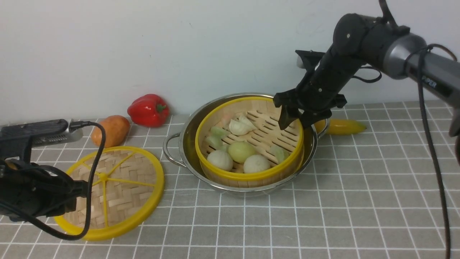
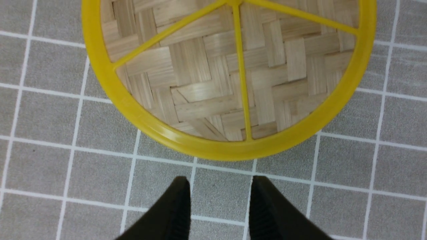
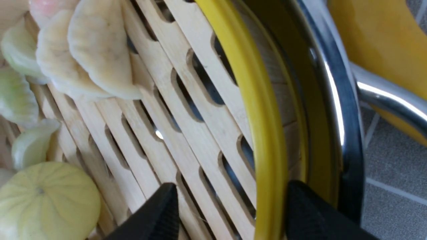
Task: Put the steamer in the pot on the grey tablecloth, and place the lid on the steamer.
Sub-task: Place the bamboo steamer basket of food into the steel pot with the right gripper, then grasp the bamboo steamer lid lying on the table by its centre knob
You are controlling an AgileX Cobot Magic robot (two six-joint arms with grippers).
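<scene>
Lid (image 1: 111, 187) lies flat on the grey tablecloth (image 1: 323, 216) at the pot's (image 1: 187, 140) eight o'clock, nearest the left gripper (image 2: 220, 206), parted and empty; right gripper (image 1: 294, 124), released, straddles the seated steamer's (image 1: 251, 176) two-o'clock rim.

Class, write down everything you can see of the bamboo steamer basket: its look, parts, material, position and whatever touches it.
The steamer is a round basket with a wall that looks like bamboo, a thick yellow rim and a slotted, slatted wooden floor. It sits uncovered inside the pot and is slightly narrower than it. On its floor lie buns and dumplings. The right gripper stands open astride its far rim, one finger inside and one outside.
</scene>
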